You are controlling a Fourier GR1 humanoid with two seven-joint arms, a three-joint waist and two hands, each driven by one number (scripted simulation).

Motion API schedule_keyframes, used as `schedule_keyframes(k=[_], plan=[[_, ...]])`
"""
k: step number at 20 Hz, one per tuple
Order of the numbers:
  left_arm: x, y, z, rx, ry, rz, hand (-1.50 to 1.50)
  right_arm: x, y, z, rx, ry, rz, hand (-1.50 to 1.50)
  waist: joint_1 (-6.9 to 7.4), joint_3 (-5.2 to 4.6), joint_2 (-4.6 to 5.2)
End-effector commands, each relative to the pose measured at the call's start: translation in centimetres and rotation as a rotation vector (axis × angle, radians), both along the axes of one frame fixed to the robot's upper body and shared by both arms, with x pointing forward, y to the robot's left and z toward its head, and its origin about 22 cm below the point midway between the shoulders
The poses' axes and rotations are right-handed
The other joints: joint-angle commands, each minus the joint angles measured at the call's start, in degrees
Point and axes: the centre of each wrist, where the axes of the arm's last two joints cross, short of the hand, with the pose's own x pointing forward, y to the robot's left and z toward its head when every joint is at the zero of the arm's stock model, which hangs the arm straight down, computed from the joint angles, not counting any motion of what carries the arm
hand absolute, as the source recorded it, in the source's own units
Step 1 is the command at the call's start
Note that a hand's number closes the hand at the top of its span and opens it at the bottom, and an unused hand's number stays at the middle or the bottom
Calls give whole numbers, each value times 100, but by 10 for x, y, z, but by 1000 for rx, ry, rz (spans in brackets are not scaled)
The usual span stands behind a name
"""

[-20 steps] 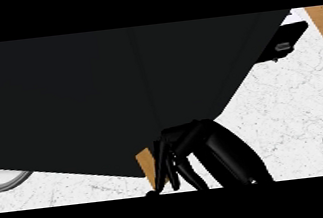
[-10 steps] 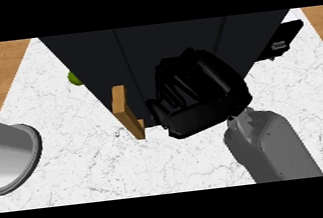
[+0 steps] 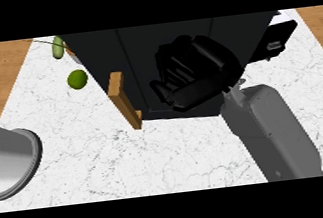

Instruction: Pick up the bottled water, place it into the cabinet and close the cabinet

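Head view: right hand [image 3: 194, 74] curled (contents hidden)

Black cabinet [image 3: 138, 68] at twelve o'clock on white marbled bench [image 3: 148, 158], wooden door edge [image 3: 125, 100] at its ten o'clock side. Right hand [image 3: 194, 74] curled against cabinet front. Green lime [image 3: 77, 79] at ten o'clock. Left forearm [image 3: 3, 159] at eight o'clock.

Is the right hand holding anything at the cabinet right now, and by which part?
Cannot be told. The right hand is curled, black against the dark cabinet; no bottle shows in it.
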Motion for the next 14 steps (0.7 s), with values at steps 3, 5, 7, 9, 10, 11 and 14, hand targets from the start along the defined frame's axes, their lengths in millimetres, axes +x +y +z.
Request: schedule_keyframes(k=[3,5,7,9,10,11,14], plan=[[-2,16,5,2,-2,-19,-150,38,15,20,-22,24,-35,150,165,-58,159],[-3,10,-1,-9,9,-33,-150,37,9,2,-23,24,-42,150,137,-57,159],[-2,17,-6,-11,7,-34,-150,40,10,3,3,45,-9,150,162,-58,167],[-2,14,-10,-11,16,-48,-150,35,25,17,9,60,54,150,163,-61,155],[4,8,2,-8,10,-46,-150,34,33,13,3,52,35,150,224,-55,187],[0,18,1,-15,7,-55,-150,37,25,8,14,43,48,150,207,-56,178],[2,12,-3,-13,3,-61,-150,38,31,18,21,51,43,150,268,-60,178]])
